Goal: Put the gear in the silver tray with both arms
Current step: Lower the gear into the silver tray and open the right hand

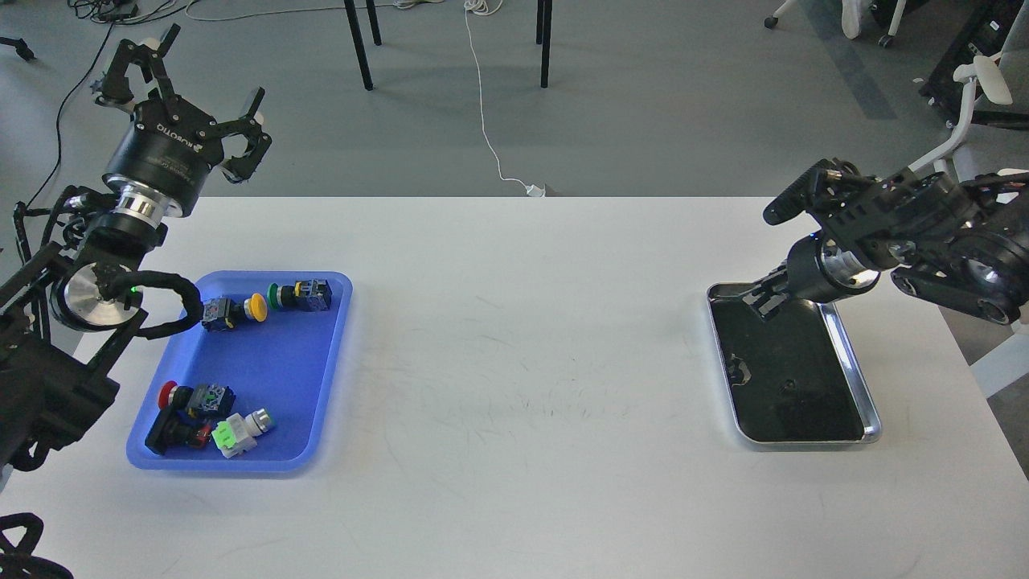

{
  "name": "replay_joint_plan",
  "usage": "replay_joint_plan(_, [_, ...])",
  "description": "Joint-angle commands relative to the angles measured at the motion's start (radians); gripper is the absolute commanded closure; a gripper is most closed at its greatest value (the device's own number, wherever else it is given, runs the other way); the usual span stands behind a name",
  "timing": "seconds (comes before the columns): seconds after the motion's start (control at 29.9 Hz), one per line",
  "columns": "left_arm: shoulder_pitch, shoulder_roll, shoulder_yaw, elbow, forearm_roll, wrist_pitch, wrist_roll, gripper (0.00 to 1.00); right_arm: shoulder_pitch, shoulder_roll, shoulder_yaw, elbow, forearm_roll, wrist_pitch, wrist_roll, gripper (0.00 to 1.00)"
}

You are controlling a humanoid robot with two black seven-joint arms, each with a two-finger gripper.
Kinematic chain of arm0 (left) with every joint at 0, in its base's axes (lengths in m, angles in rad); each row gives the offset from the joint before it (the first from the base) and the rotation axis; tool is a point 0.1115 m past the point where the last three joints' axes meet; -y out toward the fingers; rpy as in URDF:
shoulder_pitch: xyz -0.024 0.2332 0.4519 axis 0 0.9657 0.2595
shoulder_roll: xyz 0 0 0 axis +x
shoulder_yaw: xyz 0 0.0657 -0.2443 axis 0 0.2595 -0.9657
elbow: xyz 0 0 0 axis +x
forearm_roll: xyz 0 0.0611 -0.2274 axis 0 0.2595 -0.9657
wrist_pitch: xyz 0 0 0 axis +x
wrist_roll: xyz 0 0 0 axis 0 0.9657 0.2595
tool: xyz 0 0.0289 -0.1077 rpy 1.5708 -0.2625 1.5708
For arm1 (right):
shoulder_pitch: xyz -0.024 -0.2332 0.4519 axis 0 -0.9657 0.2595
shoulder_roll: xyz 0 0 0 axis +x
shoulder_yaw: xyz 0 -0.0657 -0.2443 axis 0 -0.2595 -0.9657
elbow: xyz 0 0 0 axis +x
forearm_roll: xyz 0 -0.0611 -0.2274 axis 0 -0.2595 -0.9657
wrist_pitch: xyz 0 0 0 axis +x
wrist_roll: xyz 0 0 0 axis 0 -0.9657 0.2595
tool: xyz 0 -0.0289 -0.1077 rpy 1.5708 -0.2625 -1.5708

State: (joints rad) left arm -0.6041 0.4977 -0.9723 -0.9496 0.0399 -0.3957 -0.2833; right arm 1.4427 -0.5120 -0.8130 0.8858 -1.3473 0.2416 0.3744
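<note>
The silver tray point(873, 421) lies at the right of the white table, and its dark floor mirrors my right arm. My right gripper point(764, 302) hangs just above the tray's far left corner. It is small and dark, so I cannot tell its fingers apart. My left gripper point(190, 87) is raised beyond the table's far left corner, open wide and empty. No gear shows clearly. A tiny dark speck point(789, 384) sits on the tray floor, and I cannot tell what it is.
A blue plastic tray point(273, 366) at the left holds several push-button switches with red, yellow and green caps. Chair legs and a white cable stand on the floor beyond the table's far edge. An office chair is at the far right.
</note>
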Motion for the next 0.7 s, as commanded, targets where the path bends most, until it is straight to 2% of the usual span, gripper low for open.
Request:
replay_joint_plan(0.0, [0.012, -0.002, 0.0, 0.0, 0.001, 0.0, 0.001, 0.02, -0.039, -0.023, 0.003, -0.001, -0.007, -0.027, 0.0, 0.9])
replay_joint_plan(0.3, [0.024, -0.002, 0.003, -0.009, 0.001, 0.004, 0.003, 0.02, -0.108, -0.019, 0.034, -0.004, -0.012, -0.085, 0.0, 0.81])
replay_joint_plan(0.37, [0.024, -0.001, 0.003, -0.009, 0.001, 0.004, 0.003, 0.02, -0.11, -0.019, 0.032, -0.002, -0.018, -0.085, 0.0, 0.72])
replay_joint_plan(0.47, [0.023, -0.001, 0.001, -0.008, 0.001, 0.004, 0.003, 0.02, -0.108, -0.026, 0.038, -0.002, -0.041, -0.085, 0.0, 0.48])
replay_joint_plan(0.67, [0.021, -0.001, 0.001, -0.009, 0.018, 0.004, 0.003, 0.02, -0.108, -0.052, 0.046, 0.022, -0.042, -0.087, 0.001, 0.39])
